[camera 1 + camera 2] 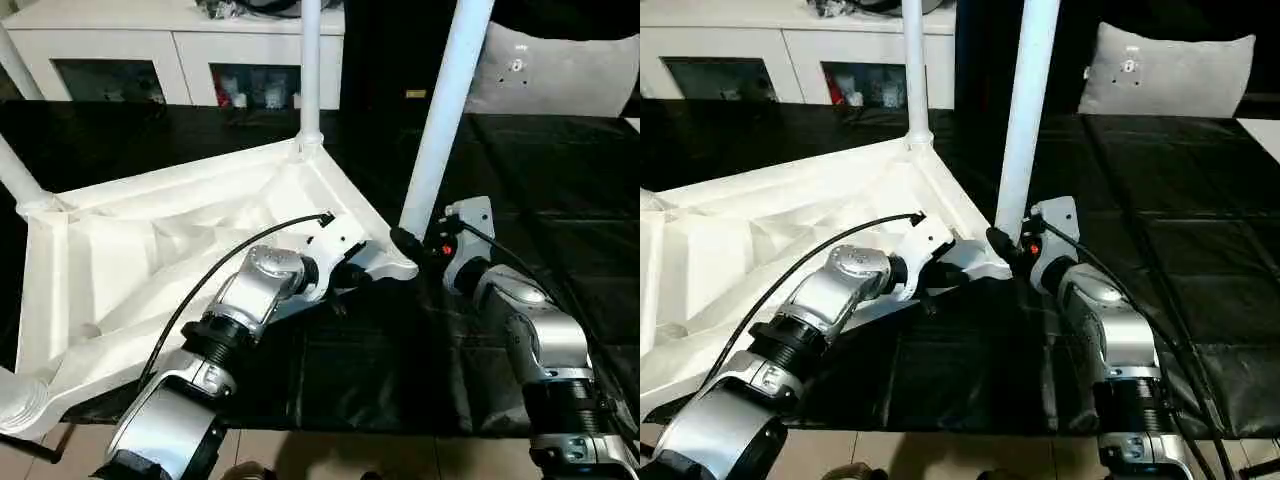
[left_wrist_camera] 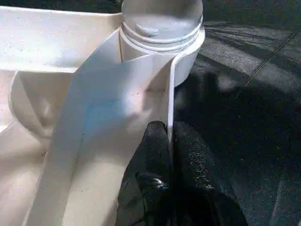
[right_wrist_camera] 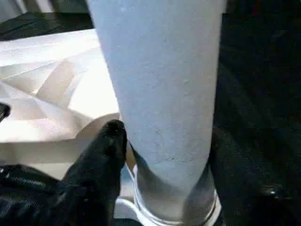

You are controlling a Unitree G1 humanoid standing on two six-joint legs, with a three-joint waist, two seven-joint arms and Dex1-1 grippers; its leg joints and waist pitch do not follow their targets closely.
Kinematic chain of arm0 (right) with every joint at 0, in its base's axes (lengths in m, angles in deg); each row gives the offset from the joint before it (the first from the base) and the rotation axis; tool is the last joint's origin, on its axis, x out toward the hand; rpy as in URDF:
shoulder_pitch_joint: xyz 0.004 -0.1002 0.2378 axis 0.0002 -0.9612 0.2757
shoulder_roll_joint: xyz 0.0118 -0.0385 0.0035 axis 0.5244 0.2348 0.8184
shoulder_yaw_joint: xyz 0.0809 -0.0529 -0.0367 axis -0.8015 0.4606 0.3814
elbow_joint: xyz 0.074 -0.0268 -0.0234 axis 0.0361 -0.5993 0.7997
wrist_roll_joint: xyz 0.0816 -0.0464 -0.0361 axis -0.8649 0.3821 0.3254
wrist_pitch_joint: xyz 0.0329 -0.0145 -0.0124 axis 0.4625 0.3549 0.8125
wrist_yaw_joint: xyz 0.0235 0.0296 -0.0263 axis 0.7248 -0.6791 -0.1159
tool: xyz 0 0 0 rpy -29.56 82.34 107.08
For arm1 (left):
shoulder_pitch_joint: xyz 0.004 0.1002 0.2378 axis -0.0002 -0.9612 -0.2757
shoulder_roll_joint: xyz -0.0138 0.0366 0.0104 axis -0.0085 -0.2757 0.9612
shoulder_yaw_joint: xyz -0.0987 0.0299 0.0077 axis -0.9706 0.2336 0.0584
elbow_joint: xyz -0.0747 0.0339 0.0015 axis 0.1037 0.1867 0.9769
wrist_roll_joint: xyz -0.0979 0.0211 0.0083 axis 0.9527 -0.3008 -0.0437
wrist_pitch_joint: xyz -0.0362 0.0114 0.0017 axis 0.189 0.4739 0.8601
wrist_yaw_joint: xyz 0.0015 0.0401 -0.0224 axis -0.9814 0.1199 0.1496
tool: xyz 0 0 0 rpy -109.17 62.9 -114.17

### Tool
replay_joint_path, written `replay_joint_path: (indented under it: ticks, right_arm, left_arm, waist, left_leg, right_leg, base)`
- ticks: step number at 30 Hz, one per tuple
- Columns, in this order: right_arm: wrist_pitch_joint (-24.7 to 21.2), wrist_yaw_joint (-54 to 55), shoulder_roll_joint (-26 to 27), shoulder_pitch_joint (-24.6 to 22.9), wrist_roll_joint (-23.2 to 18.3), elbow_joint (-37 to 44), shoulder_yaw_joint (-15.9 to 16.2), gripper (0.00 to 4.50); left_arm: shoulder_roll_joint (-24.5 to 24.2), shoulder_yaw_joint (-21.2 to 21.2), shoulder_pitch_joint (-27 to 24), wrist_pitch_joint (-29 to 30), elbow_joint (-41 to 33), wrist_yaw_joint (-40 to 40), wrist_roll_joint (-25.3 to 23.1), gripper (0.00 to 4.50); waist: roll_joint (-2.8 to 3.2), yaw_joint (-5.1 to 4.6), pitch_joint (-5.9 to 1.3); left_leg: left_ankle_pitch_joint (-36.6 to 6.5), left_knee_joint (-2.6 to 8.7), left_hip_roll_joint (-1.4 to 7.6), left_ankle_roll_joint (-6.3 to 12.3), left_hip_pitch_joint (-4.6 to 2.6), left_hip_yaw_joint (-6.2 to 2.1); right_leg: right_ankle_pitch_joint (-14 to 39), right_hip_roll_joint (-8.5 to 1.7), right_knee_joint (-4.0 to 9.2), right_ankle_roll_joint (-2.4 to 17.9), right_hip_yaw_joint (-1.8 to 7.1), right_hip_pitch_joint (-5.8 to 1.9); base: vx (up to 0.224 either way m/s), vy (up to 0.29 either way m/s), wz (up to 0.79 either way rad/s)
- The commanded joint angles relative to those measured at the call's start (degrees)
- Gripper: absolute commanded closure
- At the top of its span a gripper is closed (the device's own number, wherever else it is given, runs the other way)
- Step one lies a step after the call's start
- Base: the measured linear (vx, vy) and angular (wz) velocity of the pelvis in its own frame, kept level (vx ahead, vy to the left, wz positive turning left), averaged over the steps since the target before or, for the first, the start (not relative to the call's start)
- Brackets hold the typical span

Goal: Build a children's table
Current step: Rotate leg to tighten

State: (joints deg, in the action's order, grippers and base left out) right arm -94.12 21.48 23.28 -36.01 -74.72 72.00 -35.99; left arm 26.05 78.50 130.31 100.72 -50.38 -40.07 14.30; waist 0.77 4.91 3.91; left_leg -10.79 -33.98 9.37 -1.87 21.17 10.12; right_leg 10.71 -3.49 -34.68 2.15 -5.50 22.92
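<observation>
Now R hand (image 1: 1008,243) clamps leg (image 1: 1025,110) at corner socket, L hand (image 2: 170,136) pinched on tabletop (image 1: 150,250) rim — tilted leg may cross-thread w/ any lean.

I can read no text, label, brand or number from here. The nearest thing to a sign is a small yellowish tag (image 1: 415,94) on the dark panel behind the black-covered work table (image 1: 560,190), too small for me to make out any lettering on it.
</observation>
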Motion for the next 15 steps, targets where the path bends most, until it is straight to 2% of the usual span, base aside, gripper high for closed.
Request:
replay_joint_path:
  ticks: [1, 4, 6, 7, 8, 9, 12, 14, 15]
  right_arm:
    - [0.6, -4.0, -0.6, -1.1, -1.4, 0.1, 2.7, 1.51]
    - [2.5, -7.4, -2.8, -1.6, -1.9, -0.1, 2.9, 1.23]
    - [5.2, -14.0, -7.0, -2.9, -2.1, 0.5, 3.8, 1.06]
    - [6.1, -16.4, -8.5, -3.3, -1.9, 0.7, 4.2, 0.96]
    - [6.8, -19.6, -10.4, -3.8, -1.9, 0.9, 4.7, 0.88]
    - [7.1, -21.5, -11.5, -4.1, -1.9, 1.0, 4.9, 0.8]
    - [7.8, -28.4, -15.2, -5.0, -3.2, 1.6, 5.7, 0.8]
    - [9.6, -33.4, -17.8, -5.6, -3.7, 1.7, 6.6, 0.8]
    - [11.0, -36.4, -19.3, -5.6, -4.0, 1.2, 7.4, 0.95]
  left_arm:
    - [0.6, 0.3, 0.0, -3.4, -1.5, 1.5, 1.4, 4.5]
    - [-0.8, 1.3, -0.4, -5.6, -1.5, 3.6, 1.0, 4.5]
    - [-3.6, 2.9, -0.8, -8.9, -1.2, 7.7, 0.2, 4.5]
    - [-4.5, 3.3, -0.8, -10.1, -0.9, 9.0, -0.2, 4.5]
    - [-5.6, 3.9, -0.7, -11.3, -0.5, 10.7, -0.4, 4.5]
    - [-6.2, 4.1, -0.6, -12.0, -0.2, 11.7, -0.5, 4.5]
    - [-8.2, 5.4, -0.3, -15.3, 0.2, 15.7, -0.5, 4.5]
    - [-9.9, 6.5, -0.2, -18.2, 0.1, 19.5, -0.4, 4.5]
    - [-11.3, 7.6, -0.2, -20.0, -0.3, 22.9, -0.3, 4.5]
  waist:
    - [-1.14, 0.24, -3.73]
    - [-1.19, 0.35, -3.53]
    - [-1.18, 0.47, -3.5]
    - [-0.99, 0.51, -3.58]
    - [-1.26, 0.54, -3.68]
    - [-1.04, 0.64, -3.64]
    - [-1.36, 0.69, -3.72]
    - [-1.22, 0.95, -3.75]
    - [-1.15, 1.17, -3.84]
  left_leg:
    - [-4.3, 3.36, 3.63, 6.6, -0.1, -1.48]
    - [-5.7, 3.43, 3.6, 6.45, -0.16, -1.4]
    - [-6.4, 3.5, 3.67, 6.35, -0.2, -1.46]
    - [-6.4, 3.52, 3.75, 6.35, -0.17, -1.56]
    - [-6.5, 3.43, 3.75, 6.45, -0.22, -1.49]
    - [-6.3, 3.45, 3.92, 6.8, -0.14, -1.51]
    - [-6.3, 3.35, 3.84, 7.34, -0.1, -1.46]
    - [-5.9, 3.29, 3.92, 7.57, -0.07, -1.52]
    - [-5.9, 3.26, 4.13, 7.7, -0.19, -1.49]
  right_leg:
    - [11.2, -5.96, 4.93, 9.3, 3.68, -3.55]
    - [14.0, -6.05, 5.35, 8.6, 3.63, -3.54]
    - [16.0, -6.09, 5.57, 7.6, 3.66, -3.57]
    - [15.8, -6.07, 5.44, 7.6, 3.63, -3.59]
    - [15.2, -5.95, 5.42, 7.5, 3.61, -3.69]
    - [14.1, -6.1, 5.27, 7.9, 3.66, -3.7]
    - [14.1, -6.14, 5.29, 8.4, 3.54, -3.75]
    - [14.1, -6.11, 5.21, 8.6, 3.43, -3.67]
    - [13.7, -6.16, 5.1, 8.5, 3.51, -3.57]
  base:
    - [0.0, 0.0, 0.0]
    - [0.0, 0.0, 0.0]
    - [0.0, 0.0, 0.0]
    - [0.0, 0.0, 0.0]
    - [0.0, 0.0, 0.0]
    - [0.0, 0.0, 0.0]
    - [0.0, 0.0, 0.0]
    - [0.0, 0.0, 0.0]
    - [0.0, 0.0, 0.0]
